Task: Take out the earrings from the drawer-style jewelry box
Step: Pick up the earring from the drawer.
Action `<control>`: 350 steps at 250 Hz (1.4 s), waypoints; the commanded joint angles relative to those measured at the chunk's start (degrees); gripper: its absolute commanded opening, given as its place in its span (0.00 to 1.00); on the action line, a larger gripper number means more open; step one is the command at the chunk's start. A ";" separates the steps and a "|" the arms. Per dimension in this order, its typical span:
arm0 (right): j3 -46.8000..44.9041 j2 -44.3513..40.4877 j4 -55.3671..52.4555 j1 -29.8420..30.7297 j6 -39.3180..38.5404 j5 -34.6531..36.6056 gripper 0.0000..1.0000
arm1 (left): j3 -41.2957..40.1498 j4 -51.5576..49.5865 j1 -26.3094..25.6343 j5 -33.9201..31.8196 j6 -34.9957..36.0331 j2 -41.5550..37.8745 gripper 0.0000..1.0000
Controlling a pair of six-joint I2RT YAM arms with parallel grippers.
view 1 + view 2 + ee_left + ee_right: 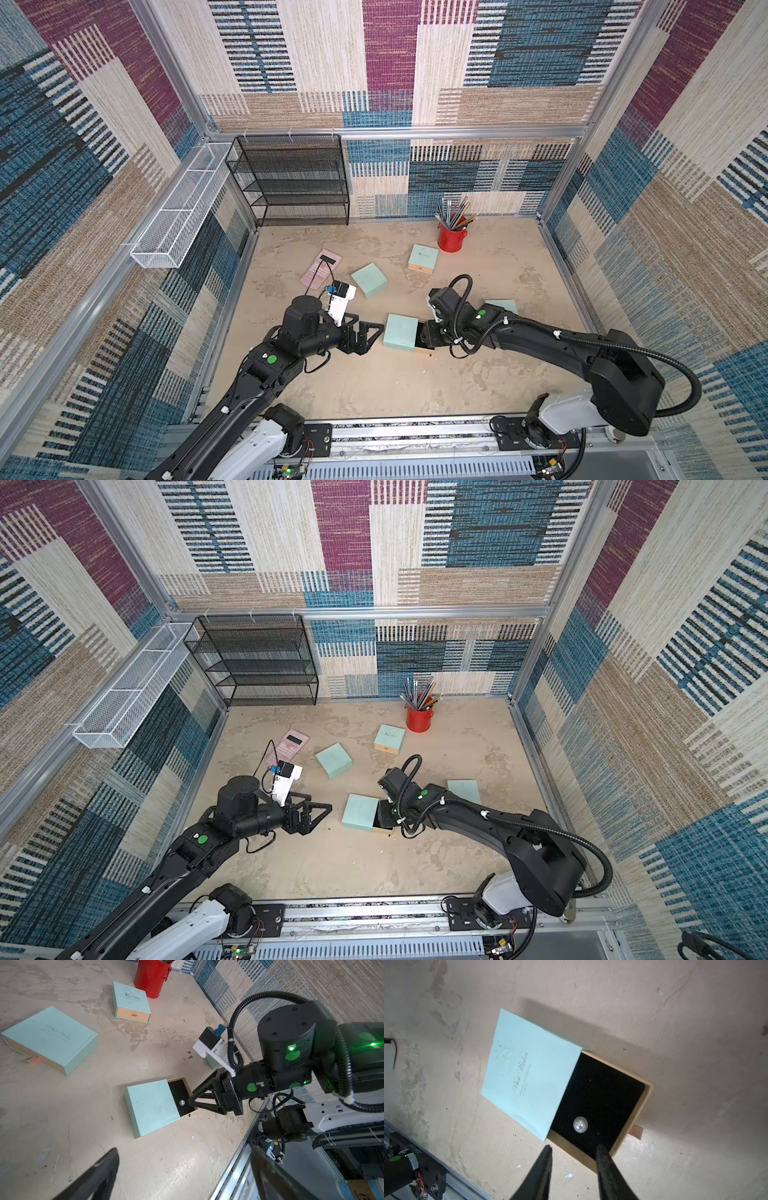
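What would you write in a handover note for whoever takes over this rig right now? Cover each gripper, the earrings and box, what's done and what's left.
Left gripper: open, empty, beside the mint box, not touching it.
Right gripper: jaws apart, empty, tips at the drawer's open end.
Earring: one pearl visible on the black lining, untouched.
Done: drawer pulled partly out.
Left: lift the pearl out onto the table; a second earring may be hidden under the sleeve.
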 commanded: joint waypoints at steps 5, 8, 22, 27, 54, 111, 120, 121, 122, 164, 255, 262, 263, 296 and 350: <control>0.82 1.79 1.01 0.61 -0.25 0.31 0.37 | 0.72 1.37 0.10 -0.39 -0.48 1.30 0.99; 0.82 1.94 0.95 0.62 -0.27 0.39 0.37 | 0.75 1.36 0.05 -0.31 -0.44 1.35 0.99; 0.74 2.19 1.18 0.80 -0.29 0.53 0.36 | 0.88 1.48 0.10 0.10 -0.47 1.65 0.99; 0.66 2.37 1.36 0.80 -0.30 0.41 0.36 | 0.75 1.64 0.10 0.30 -0.50 1.71 0.99; 0.92 3.56 1.69 0.89 -0.41 0.39 0.35 | 0.62 2.32 0.10 0.66 -0.59 1.70 0.99; 1.89 5.94 1.86 1.11 -0.31 1.60 0.32 | 0.57 2.58 0.10 0.73 -0.62 1.80 0.98; 2.10 6.23 1.82 1.15 -0.27 1.84 0.31 | 0.52 2.55 0.10 0.77 -0.62 1.81 0.99; 2.08 6.28 1.82 1.15 -0.30 1.87 0.31 | 0.55 2.55 0.10 0.76 -0.61 1.81 0.99; 2.11 6.30 1.82 1.15 -0.28 1.88 0.31 | 0.60 2.59 0.10 0.80 -0.61 1.81 0.99; 2.83 7.51 1.75 1.11 -0.40 2.84 0.28 | 0.44 2.99 0.10 1.11 -0.73 1.89 0.98; 3.02 8.42 1.73 1.15 -0.27 3.31 0.23 | 0.35 3.29 0.18 1.34 -0.79 1.81 0.98; 3.10 8.40 1.71 1.15 -0.26 3.24 0.22 | 0.36 3.35 0.20 1.30 -0.85 1.87 0.99; 3.06 8.46 1.76 1.15 -0.25 3.23 0.22 | 0.38 3.34 0.19 1.33 -0.81 1.84 0.98; 3.06 8.41 1.82 1.15 -0.21 3.13 0.20 | 0.31 3.36 0.16 1.33 -0.78 1.82 0.98; 3.36 7.63 1.64 1.17 -0.11 2.79 0.18 | 0.30 3.54 0.23 1.42 -0.79 1.97 0.98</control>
